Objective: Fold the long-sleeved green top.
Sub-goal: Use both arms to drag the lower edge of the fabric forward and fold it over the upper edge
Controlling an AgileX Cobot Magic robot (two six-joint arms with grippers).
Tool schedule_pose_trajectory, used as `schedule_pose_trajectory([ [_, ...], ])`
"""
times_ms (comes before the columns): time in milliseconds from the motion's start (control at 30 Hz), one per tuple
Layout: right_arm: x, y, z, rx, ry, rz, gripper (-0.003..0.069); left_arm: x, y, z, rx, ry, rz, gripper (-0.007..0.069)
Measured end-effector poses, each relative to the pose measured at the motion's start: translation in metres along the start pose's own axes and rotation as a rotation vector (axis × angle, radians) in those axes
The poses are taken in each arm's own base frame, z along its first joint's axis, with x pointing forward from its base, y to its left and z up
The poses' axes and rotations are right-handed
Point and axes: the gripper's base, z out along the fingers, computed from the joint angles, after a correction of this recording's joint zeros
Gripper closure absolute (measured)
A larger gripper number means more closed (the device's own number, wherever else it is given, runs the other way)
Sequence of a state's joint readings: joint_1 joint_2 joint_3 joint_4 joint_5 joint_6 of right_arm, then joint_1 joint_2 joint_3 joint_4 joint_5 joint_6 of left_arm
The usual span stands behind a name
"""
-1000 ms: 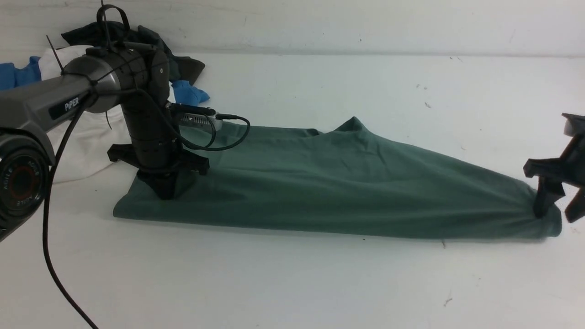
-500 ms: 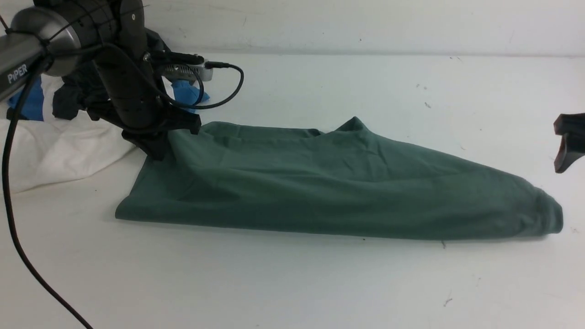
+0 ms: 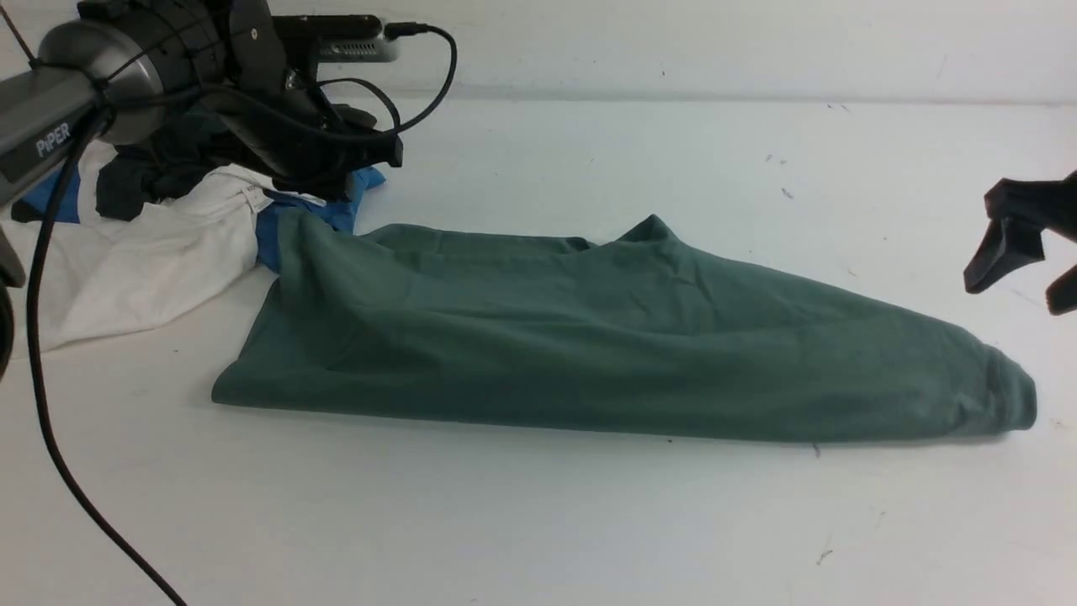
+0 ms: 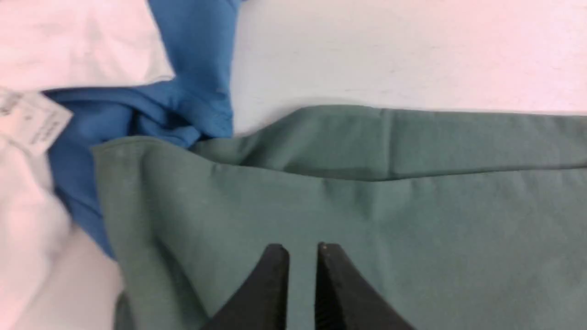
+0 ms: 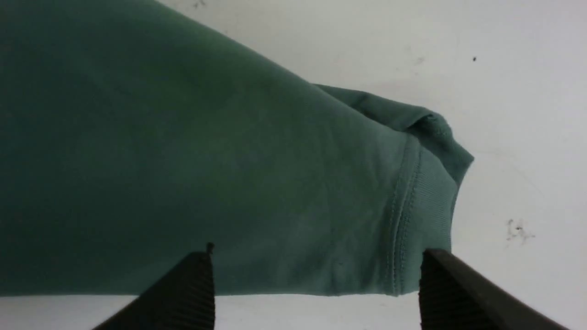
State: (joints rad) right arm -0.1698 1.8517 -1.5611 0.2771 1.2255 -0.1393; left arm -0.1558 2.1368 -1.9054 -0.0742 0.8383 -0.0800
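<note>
green long-sleeved top (image 3: 623, 337) lies on the table (image 3: 538, 522) as a long folded band, its ends below the jaws: left jaws slightly parted, right jaws wide (both empty). shorter cross-folds likely remain.

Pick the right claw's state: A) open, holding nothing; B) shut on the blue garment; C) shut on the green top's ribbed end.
A: the right claw hovers with its jaws spread wide, lifted off the green long-sleeved top and gripping nothing.
</note>
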Motion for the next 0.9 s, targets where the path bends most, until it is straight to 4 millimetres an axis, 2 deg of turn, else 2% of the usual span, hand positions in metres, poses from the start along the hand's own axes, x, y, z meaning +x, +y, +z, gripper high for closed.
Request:
schedule_pose_trajectory([
  [67, 0.0, 0.007, 0.001, -0.01, 0.0, -0.046, 0.0111, 0.001, 0.0, 0.003, -0.001, 0.04, 0.012, 0.0484],
  [133, -0.001, 0.027, 0.005, -0.039, -0.018, -0.149, 0.0111, 0.004, -0.002, 0.003, -0.009, 0.128, 0.03, 0.0442],
  [200, -0.002, 0.04, 0.007, -0.065, -0.034, -0.192, 0.0113, 0.004, -0.001, 0.0, -0.02, 0.152, 0.039, 0.0436],
  [267, -0.003, 0.066, 0.009, -0.109, -0.068, -0.264, 0.0122, -0.006, 0.0, -0.012, -0.046, 0.134, 0.071, 0.044],
  [300, -0.003, 0.07, 0.01, -0.112, -0.071, -0.273, 0.0124, -0.006, 0.0, -0.012, -0.047, 0.135, 0.074, 0.044],
  [333, -0.003, 0.084, 0.009, -0.125, -0.084, -0.307, 0.0133, -0.011, -0.002, -0.018, -0.041, 0.113, 0.11, 0.0455],
  [433, -0.002, 0.1, 0.008, -0.138, -0.095, -0.347, 0.0153, -0.011, -0.01, -0.023, -0.021, 0.135, 0.178, 0.05],
  [533, -0.002, 0.106, 0.006, -0.109, -0.093, -0.356, 0.0193, -0.004, -0.01, -0.025, -0.03, 0.217, 0.196, 0.0585],
  [567, -0.001, 0.105, 0.006, -0.104, -0.089, -0.352, 0.02, -0.004, -0.01, -0.025, -0.032, 0.217, 0.197, 0.0589],
  [633, 0.0, 0.098, 0.006, -0.024, -0.058, -0.334, 0.0271, -0.002, 0.006, -0.023, -0.059, 0.244, 0.157, 0.0623],
  [667, 0.0, 0.097, 0.006, -0.018, -0.056, -0.332, 0.0271, -0.001, 0.007, -0.022, -0.059, 0.248, 0.153, 0.0625],
  [733, 0.0, 0.091, 0.007, 0.036, -0.043, -0.3, 0.0368, 0.003, 0.017, -0.018, -0.047, 0.273, 0.134, 0.0629],
  [800, 0.0, 0.091, 0.01, 0.034, -0.036, -0.287, 0.0459, 0.009, 0.016, -0.011, 0.001, 0.299, 0.139, 0.0629],
  [867, 0.001, 0.101, 0.024, 0.003, -0.004, -0.293, 0.0559, 0.016, -0.002, -0.001, 0.103, 0.328, 0.164, 0.0629],
  [900, 0.001, 0.102, 0.024, 0.002, -0.005, -0.296, 0.0568, 0.017, -0.004, 0.0, 0.11, 0.33, 0.168, 0.0629],
])
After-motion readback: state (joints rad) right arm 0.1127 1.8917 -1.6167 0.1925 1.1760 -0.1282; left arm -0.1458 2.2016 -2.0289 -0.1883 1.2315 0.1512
